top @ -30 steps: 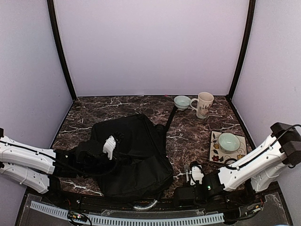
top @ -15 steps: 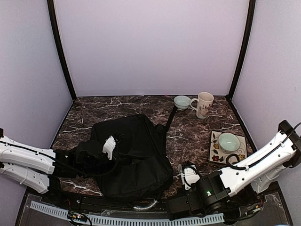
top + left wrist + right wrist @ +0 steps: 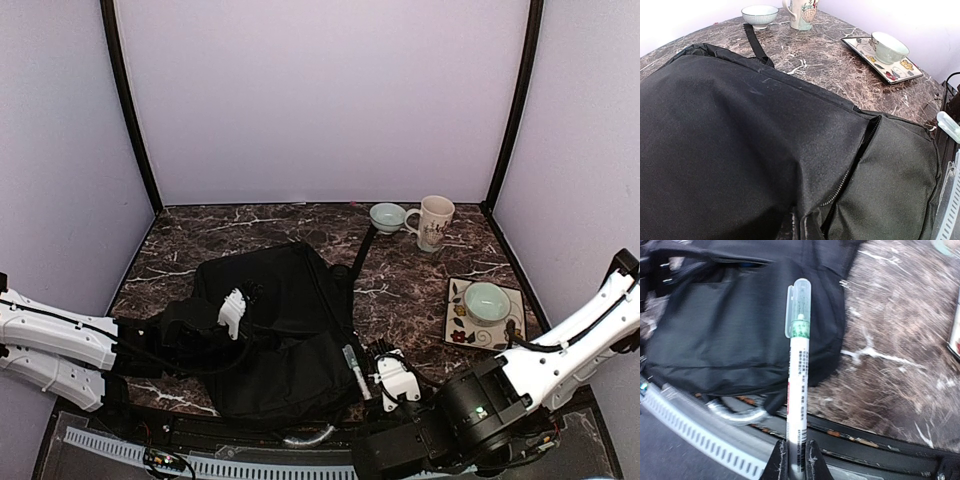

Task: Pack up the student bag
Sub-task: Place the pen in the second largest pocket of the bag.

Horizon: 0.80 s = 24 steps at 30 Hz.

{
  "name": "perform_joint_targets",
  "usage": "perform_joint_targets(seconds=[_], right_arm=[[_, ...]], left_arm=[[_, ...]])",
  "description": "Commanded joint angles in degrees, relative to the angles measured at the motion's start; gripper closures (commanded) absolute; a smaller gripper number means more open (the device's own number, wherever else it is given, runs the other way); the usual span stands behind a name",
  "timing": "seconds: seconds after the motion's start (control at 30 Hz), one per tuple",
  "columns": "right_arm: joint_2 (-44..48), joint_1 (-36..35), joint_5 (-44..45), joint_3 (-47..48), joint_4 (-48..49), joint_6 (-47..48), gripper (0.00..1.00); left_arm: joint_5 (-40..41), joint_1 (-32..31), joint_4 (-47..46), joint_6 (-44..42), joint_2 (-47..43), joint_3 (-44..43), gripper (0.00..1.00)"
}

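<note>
- bag is lying flat on the left-middle of the table. It's easily the biggest thing there, and its near edge is right up against the table's front edge
- its strap runs off toward the far side and ends near the bowl
- left gripper sits right on top of the bag's left half. In the wrist view its jaws are together, and they look pinched on the black fabric at the near end of the zipper
- the zipper gapes a bit, with the dark opening running up and away from the jaws
- right gripper is low by the bag's near right corner, just beside the bag and not touching it as far as I can see
- its jaws are clamped on the lower end of a pen. The white barrel sticks straight out between the fingers, with the clear cap and green tip farthest out
- from above, the pen is right at the bag's right edge. From the wrist, the cap lines up over the bag's front pocket, though I can't tell if it touches
- a mug stands just beside the bowl at the back
- a plate with a cup on it is off to the right, well clear of the bag
</note>
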<state>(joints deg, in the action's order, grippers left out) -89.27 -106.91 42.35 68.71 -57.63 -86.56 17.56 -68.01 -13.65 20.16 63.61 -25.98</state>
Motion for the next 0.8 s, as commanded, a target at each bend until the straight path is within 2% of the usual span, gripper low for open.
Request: perform_joint_targets(seconds=[0.0,0.17,0.5,0.77], right_arm=[[2.64,-0.58,0.63,-2.27,15.25,12.98,1.00],[1.69,1.19,0.43,-4.12,22.45,16.82,1.00],[-0.58,9.65,-8.58,-10.14,39.72,25.26,1.00],[-5.17,13.25,-15.27,-9.30,45.74,29.38,1.00]], left_arm=[[-1.87,-0.02,-3.74,0.33,-1.89,0.32,1.00],[-3.16,-0.01,-3.75,0.61,-1.74,0.01,1.00],[-4.70,0.05,-3.66,0.84,-2.22,0.06,1.00],[-5.16,-0.02,-3.64,0.76,-1.88,-0.14,1.00]])
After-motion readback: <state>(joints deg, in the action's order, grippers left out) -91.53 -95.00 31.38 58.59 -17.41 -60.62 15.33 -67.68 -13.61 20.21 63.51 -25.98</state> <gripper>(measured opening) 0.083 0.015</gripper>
